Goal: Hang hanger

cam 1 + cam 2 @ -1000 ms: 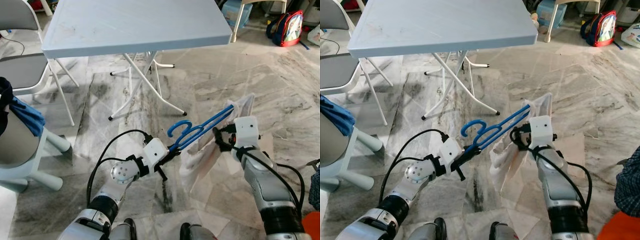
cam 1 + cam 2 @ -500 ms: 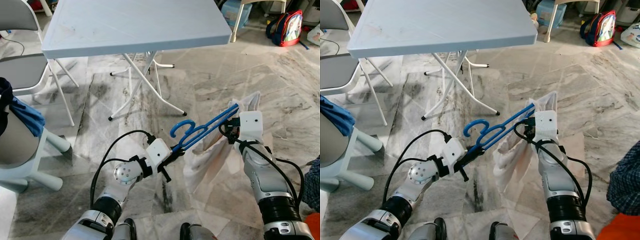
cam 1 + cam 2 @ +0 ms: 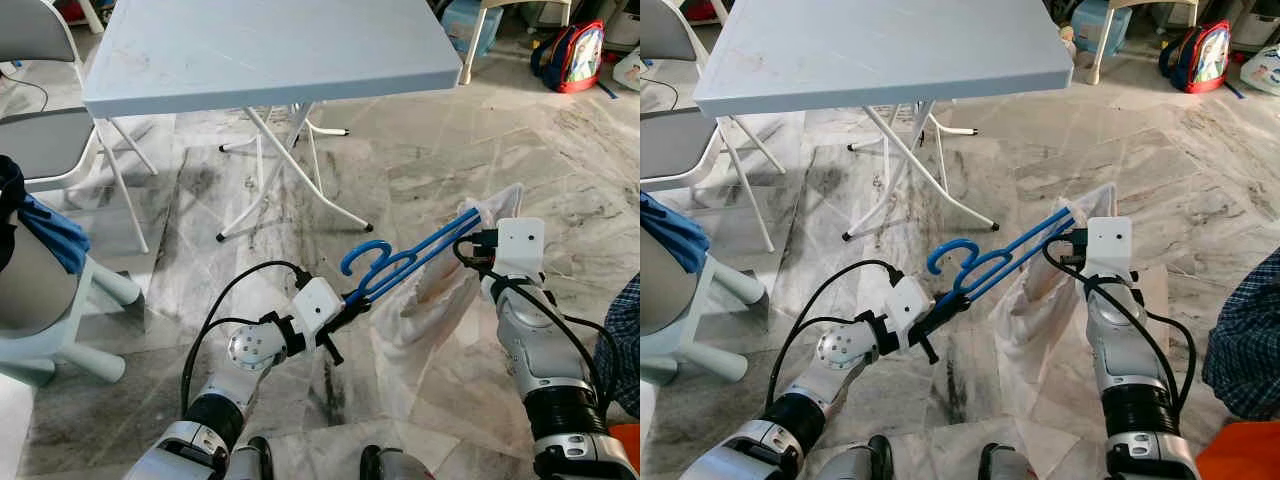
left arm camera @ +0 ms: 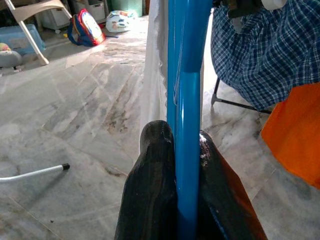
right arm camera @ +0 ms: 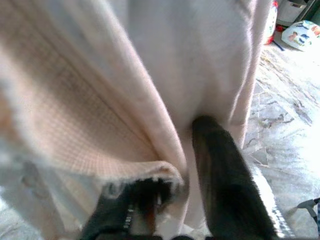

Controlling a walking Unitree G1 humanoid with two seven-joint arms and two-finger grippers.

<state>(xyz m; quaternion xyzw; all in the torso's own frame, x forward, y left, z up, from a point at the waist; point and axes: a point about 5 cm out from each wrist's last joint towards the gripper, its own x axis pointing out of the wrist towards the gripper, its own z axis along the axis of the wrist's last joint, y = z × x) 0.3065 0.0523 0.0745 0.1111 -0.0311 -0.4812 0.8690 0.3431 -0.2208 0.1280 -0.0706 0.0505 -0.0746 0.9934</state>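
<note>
A blue plastic hanger [image 3: 400, 262] hangs in the air over the marble floor, its hook pointing up and left. My left gripper [image 3: 343, 305] is shut on its lower end; in the left wrist view both black fingers [image 4: 150, 200] pinch the blue bar [image 4: 187, 100]. A cream-white cloth [image 3: 432, 300] drapes from the hanger's far end and sags toward the floor. My right gripper [image 3: 472, 250] is at that far end, shut on the cloth's edge. In the right wrist view the cloth [image 5: 100, 75] folds over the fingers [image 5: 220, 170].
A pale blue folding table [image 3: 270, 50] stands ahead with crossed white legs [image 3: 290, 170]. A grey chair [image 3: 40, 130] and a white stand with blue fabric [image 3: 55, 235] are on the left. Plaid fabric [image 3: 1245, 330] and something orange [image 3: 622, 445] sit at the right edge. A backpack [image 3: 575, 55] lies far right.
My right gripper has moved right and slightly up with the cloth, pulling it along the hanger's end. Plaid fabric reaches a little further into view at the right edge. The left gripper has barely moved.
</note>
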